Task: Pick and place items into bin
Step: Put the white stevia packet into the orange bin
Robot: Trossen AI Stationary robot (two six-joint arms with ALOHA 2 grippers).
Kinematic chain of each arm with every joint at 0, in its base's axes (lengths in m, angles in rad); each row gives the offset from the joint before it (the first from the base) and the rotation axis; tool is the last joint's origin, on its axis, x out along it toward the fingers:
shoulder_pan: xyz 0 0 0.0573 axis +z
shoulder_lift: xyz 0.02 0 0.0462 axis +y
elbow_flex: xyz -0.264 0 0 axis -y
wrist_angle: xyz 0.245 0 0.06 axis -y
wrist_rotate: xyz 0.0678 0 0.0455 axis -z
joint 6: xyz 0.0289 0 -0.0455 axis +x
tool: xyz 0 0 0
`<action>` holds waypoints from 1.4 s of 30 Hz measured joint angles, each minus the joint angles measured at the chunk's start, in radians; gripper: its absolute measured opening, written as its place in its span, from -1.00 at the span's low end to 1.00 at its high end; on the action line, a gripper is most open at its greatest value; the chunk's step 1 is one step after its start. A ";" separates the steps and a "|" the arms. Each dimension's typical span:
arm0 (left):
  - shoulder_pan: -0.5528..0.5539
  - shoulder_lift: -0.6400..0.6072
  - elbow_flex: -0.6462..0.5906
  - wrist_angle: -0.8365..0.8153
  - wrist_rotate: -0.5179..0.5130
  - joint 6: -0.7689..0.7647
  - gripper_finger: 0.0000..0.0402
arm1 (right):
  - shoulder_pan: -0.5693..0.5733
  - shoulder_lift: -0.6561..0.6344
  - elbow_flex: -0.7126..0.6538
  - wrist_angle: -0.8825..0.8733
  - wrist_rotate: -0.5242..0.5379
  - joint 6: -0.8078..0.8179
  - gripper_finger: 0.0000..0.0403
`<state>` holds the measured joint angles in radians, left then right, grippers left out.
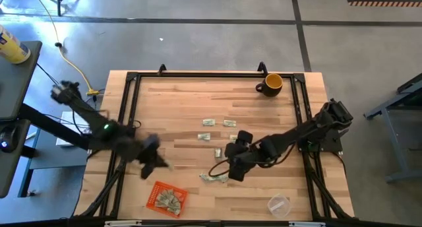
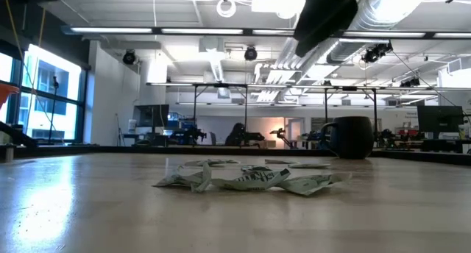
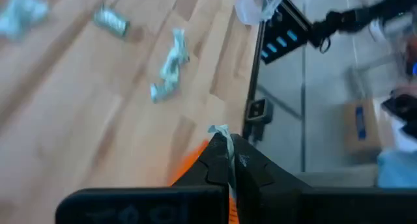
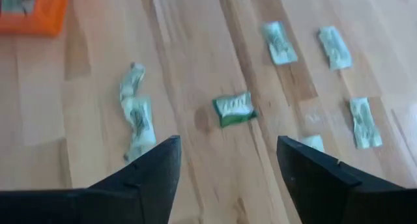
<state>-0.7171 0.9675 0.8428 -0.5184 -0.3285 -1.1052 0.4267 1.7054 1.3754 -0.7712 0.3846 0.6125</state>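
Note:
Pale green-and-white paper items lie on the wooden table: loose ones (image 1: pixel 207 122) mid-table and a crumpled clump (image 1: pixel 214 178) (image 2: pixel 250 179) nearer the front. The orange bin (image 1: pixel 166 197) sits at the near left with several pieces inside. My left gripper (image 1: pixel 155 162) (image 3: pixel 228 160) hovers just beyond the bin's far edge, shut on a paper piece, with the bin (image 3: pixel 195 160) showing beneath its fingers. My right gripper (image 1: pixel 234 164) (image 4: pixel 228 178) is open above the table by the clump, with a folded green item (image 4: pixel 234 109) ahead of its fingers. My left gripper pinches a small pale paper piece (image 3: pixel 220 134) between its two fingertips. A scrap of it sticks out past the tips. The piece is lifted clear of the table, above the bin's edge.
A yellow-and-black mug (image 1: pixel 270 84) (image 2: pixel 352 137) stands at the far right of the table. A clear plastic cup (image 1: pixel 279 204) sits at the near right. A black frame (image 1: pixel 132 78) runs around the tabletop. Bare wood lies between the items and the bin.

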 joint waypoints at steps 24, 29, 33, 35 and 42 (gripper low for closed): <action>-0.330 0.477 -0.023 0.217 -0.142 -0.663 -0.48 | -0.126 0.000 0.000 -0.059 -0.139 -0.174 0.18; -0.295 0.467 -0.022 0.211 -0.008 -0.681 -0.06 | -0.131 0.003 -0.015 -0.097 -0.152 -0.225 0.18; -0.263 0.423 -0.023 0.216 0.065 -0.603 0.21 | -0.168 0.003 -0.085 -0.108 -0.190 -0.254 0.18; -0.254 0.380 -0.022 0.192 0.043 -0.551 0.27 | -0.193 0.003 -0.141 -0.067 -0.229 -0.283 0.18; -0.251 0.192 -0.022 -0.076 -0.123 -0.502 0.22 | -0.286 0.004 -0.346 0.176 -0.283 -0.373 0.18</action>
<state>-0.9681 1.1591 0.8207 -0.5946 -0.4518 -1.6076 0.1408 1.7096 1.0298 -0.5949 0.1018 0.2390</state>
